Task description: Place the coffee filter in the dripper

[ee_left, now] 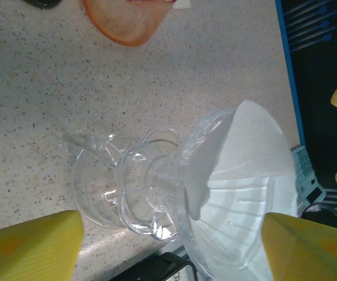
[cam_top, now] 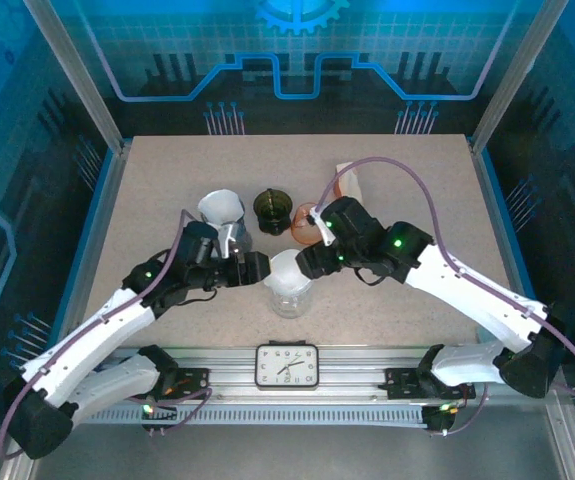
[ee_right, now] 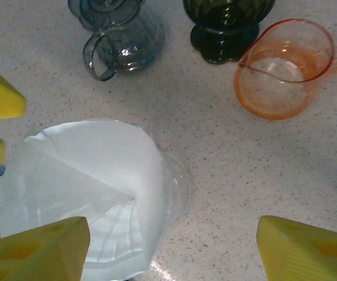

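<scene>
Yellow fingertips (ee_left: 30, 249) of the left gripper (ee_left: 168, 252) sit right up front, spread wide apart with nothing clamped between them. The clear dripper (ee_left: 156, 193) lies just beyond. The right gripper (ee_right: 171, 252) stands open too, straddling that dripper from the other side. And the paper filter (ee_right: 98, 175)? It's inside the cone, though one fold leans inward and the paper stands proud of the rim, so I'd call it seated but not snug. To finish well, draw both arms away level, without brushing the paper, and mind the orange jug (ee_right: 285, 70) nearby on the speckled table (ee_right: 227, 175).
</scene>
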Robot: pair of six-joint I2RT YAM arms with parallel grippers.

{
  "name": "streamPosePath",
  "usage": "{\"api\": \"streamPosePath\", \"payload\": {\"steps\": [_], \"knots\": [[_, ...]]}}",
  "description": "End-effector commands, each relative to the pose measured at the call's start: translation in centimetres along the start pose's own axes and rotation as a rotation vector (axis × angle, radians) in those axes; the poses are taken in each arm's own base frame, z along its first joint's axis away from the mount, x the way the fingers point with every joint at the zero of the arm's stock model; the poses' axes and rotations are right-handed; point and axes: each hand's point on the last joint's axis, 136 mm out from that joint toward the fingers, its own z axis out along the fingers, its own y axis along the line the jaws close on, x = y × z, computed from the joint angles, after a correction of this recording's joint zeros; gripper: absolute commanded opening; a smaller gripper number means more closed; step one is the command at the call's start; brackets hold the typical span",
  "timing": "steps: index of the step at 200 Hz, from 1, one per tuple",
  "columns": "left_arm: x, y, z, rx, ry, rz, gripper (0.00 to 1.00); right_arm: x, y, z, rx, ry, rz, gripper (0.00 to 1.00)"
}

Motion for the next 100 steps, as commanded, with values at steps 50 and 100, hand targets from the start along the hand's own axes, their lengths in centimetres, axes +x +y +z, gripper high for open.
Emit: {"api": "streamPosePath", "payload": {"steps": [50, 100], "knots": [[-2.2, 2.8, -5.5, -0.108, -0.302, -0.008, 0.99, 4.3, -5.9, 1.7, -0.022, 0.019, 0.297, 0.69], [0.0, 6.3, -4.7, -0.169, -0.301, -0.087, 0.99, 10.3, -3.9, 8.5, -0.189, 0.208, 0.411, 0.47]]}}
